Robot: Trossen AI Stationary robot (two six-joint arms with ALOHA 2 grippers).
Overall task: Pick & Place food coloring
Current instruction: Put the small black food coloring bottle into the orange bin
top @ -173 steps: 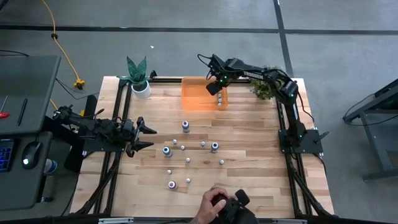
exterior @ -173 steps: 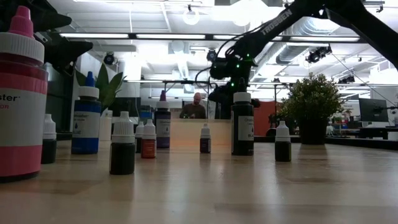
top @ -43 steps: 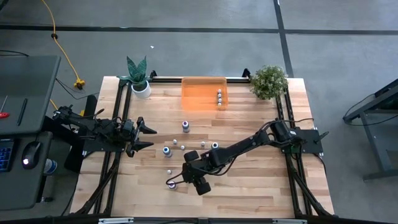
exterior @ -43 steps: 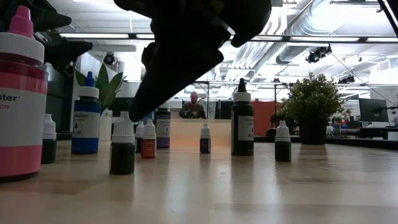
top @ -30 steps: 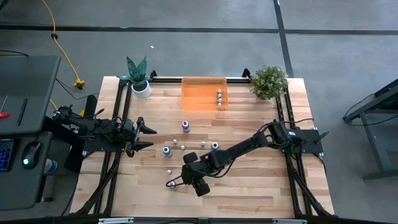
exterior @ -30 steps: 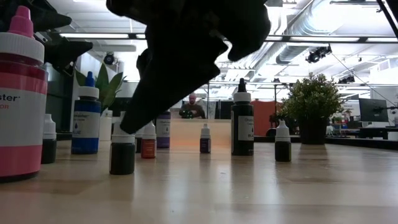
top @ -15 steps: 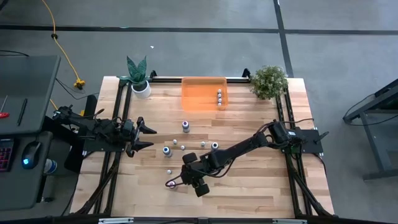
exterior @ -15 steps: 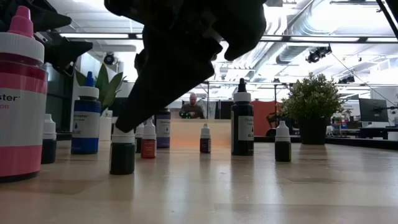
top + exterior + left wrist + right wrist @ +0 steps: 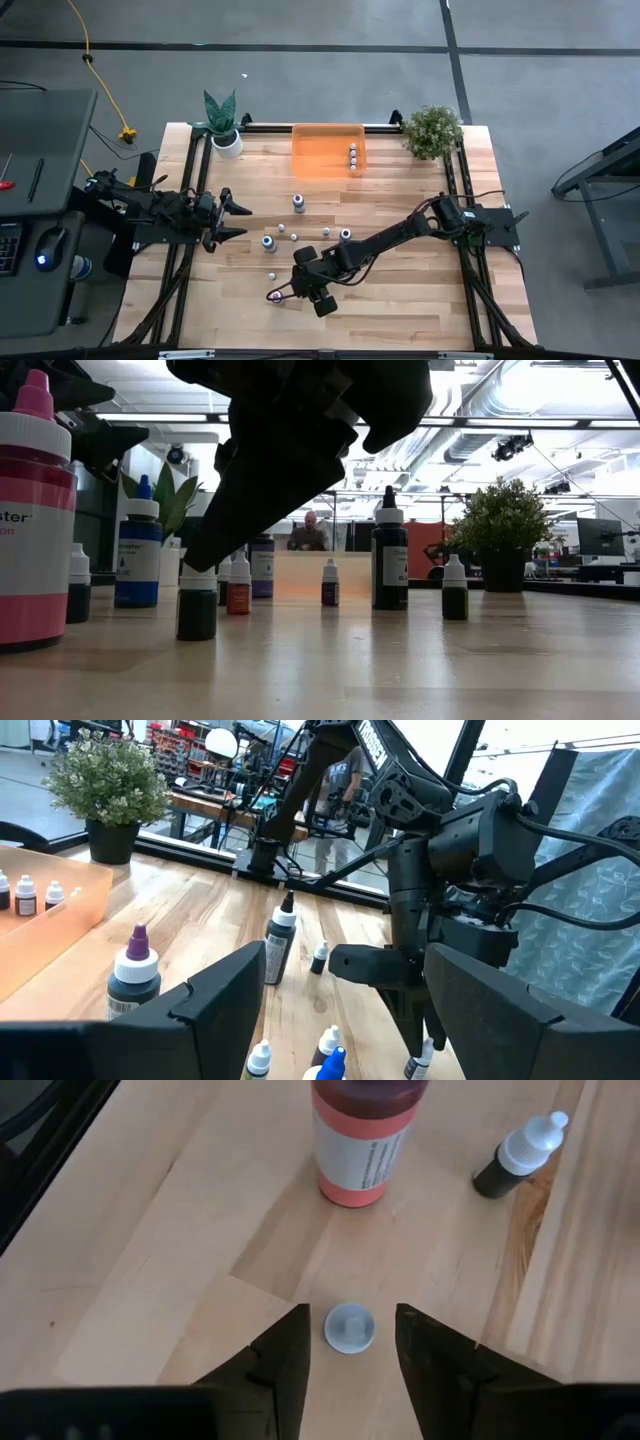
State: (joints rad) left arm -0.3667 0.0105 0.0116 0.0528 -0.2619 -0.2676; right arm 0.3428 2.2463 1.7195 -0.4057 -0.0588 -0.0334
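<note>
The right gripper (image 9: pixel 349 1342) straddles a small white-capped dropper bottle (image 9: pixel 349 1328), body hidden beneath its cap, jaws apart, contact unclear. The left gripper (image 9: pixel 236 220) waits, jaws spread, at the desk's (image 9: pixel 400 300) edge.

The right gripper (image 9: pixel 277 294) left the orange bin (image 9: pixel 316 159) at the bench's far edge, crossed to the near left side and descended over a small white-capped dropper bottle (image 9: pixel 349 1327). Its jaws stood apart around the cap. A person's hand at the near edge withdrew.

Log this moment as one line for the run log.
right gripper: open, straddling small dropper bottle near front of table | left gripper: open, waiting at left edge | orange bin: four bottles inside
</note>
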